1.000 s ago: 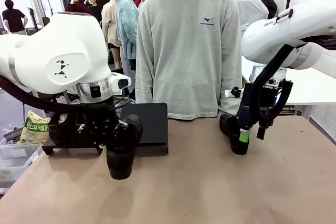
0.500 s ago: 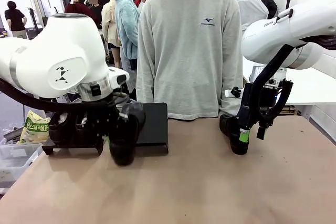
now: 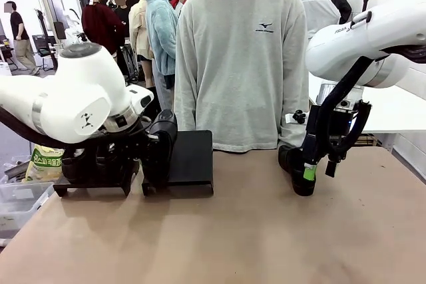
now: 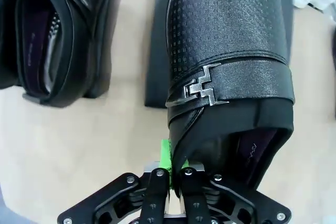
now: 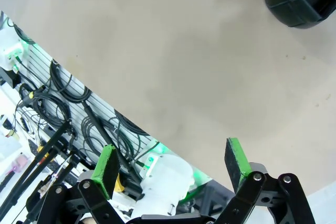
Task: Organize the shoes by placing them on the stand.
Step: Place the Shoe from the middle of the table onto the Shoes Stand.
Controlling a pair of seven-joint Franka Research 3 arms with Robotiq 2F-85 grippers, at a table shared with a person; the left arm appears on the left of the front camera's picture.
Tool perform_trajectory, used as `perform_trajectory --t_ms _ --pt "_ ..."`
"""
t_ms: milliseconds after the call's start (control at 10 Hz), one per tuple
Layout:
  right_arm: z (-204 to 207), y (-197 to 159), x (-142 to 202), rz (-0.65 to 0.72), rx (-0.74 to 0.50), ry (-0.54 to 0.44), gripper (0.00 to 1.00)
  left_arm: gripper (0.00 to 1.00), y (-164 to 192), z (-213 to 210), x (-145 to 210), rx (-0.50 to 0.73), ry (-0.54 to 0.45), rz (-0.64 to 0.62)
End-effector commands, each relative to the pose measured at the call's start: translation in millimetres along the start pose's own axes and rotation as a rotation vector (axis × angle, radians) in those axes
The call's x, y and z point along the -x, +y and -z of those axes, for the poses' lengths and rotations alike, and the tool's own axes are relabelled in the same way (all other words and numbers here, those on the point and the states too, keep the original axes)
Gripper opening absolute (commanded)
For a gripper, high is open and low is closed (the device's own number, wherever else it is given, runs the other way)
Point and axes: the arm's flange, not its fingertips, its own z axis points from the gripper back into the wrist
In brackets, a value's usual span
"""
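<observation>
- While the left gripper [image 4: 170,163] has its jaws together, clamped on the heel rim of a black shoe [image 4: 231,51], that shoe points toe-away over the bare part of the black stand [image 4: 157,51].
- Seen from the front, this shoe is over the stand's flat top and left of its middle.
- A silver zigzag buckle [image 4: 197,87] sits on the strap across its upper.
- Two other shoes [image 4: 58,35] lie side by side with their openings up, apart from the gripped one, with a strip of beige counter [image 4: 126,129] showing between them in the left wrist view.
- The right gripper [image 5: 171,158] has its jaws apart, with nothing between the green pads [image 5: 108,163], and it hangs low over the counter.
- A fourth shoe [image 3: 293,167] rests on the counter at the right side, near that gripper and partly behind its fingers in the front view; the right wrist view catches its rounded end in the top corner.
- A person in a grey sweatshirt [image 3: 239,58] stands at the far side, behind the stand.
</observation>
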Motion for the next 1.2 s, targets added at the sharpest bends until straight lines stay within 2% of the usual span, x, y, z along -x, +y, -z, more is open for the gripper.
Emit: perform_trajectory --t_ms 0,600,800,1100 --pt "-0.6 0.6 0.9 0.0 0.006 0.01 1.0 0.0 -8.6 11.7 -20.4 -0.042 -0.032 -0.009" --pt "-0.6 0.6 0.9 0.0 0.006 0.01 1.0 0.0 -9.9 31.7 -50.5 -0.044 -0.013 -0.028" --pt "-0.6 0.6 0.9 0.0 0.006 0.01 1.0 0.0 -13.8 38.2 -55.5 -0.028 0.023 -0.034" --pt "-0.6 0.6 0.9 0.0 0.006 0.01 1.0 0.0 -16.1 42.3 -57.0 -0.011 0.018 -0.025"
